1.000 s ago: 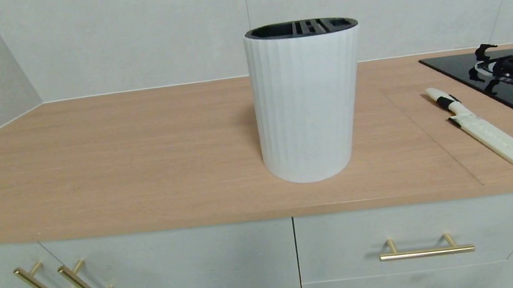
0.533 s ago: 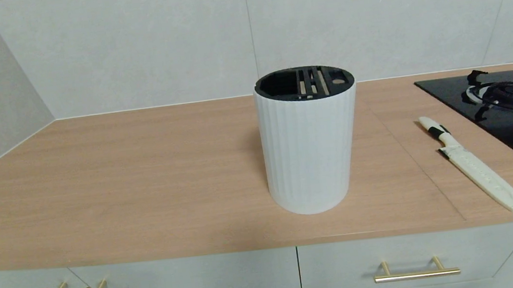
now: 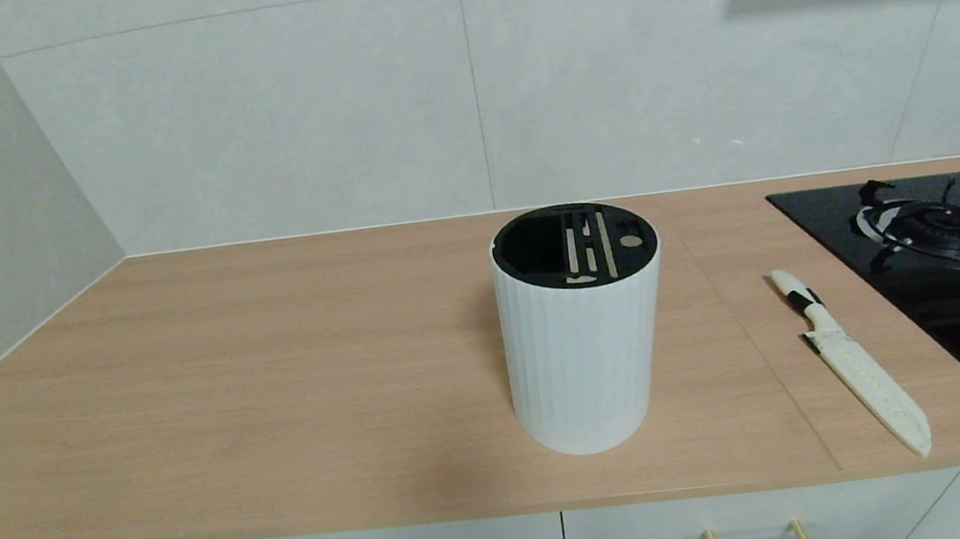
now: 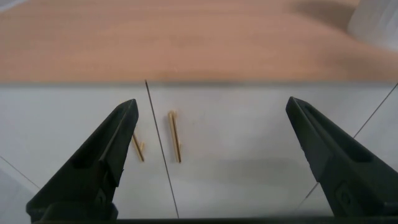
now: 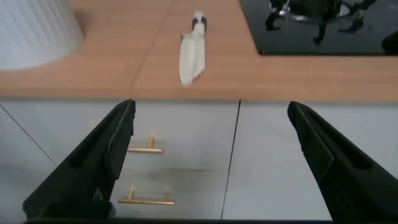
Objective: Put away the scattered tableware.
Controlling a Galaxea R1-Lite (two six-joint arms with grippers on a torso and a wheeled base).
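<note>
Left gripper (image 4: 211,106): it is hanging short of the counter's front edge, facing the cabinet doors. Its jaws are standing spread wide with nothing between them.
Door handles (image 4: 175,137): two gold bars are sitting upright on the cabinet doors, straight ahead of the left gripper, beyond the gap between its jaws.
Counter (image 3: 275,374): the wooden top is running across beyond both grippers, past the cabinet fronts they are facing.
Knife holder (image 3: 583,339): a white ribbed cylinder with a black slotted top is standing upright on the counter. It is sitting ahead of the left gripper toward the robot's right, and ahead of the right gripper toward the robot's left.
Knife (image 3: 852,363): it is lying flat on the counter, well apart from the knife holder and to its right. It is sitting ahead of the right gripper, beyond the gap between its jaws, the pale blade tip pointing back toward the gripper and the white-and-black handle pointing away.
Right gripper (image 5: 211,106): it is hanging before the drawer fronts, short of the counter edge, its jaws gaping wide and holding nothing.
Drawer handles (image 5: 147,149): two gold bars are lying level on the drawer fronts just ahead of the right gripper.
Stove (image 3: 939,253): the black glass top with its burner is sitting in the counter beyond the knife, farther to the right of the right gripper.
</note>
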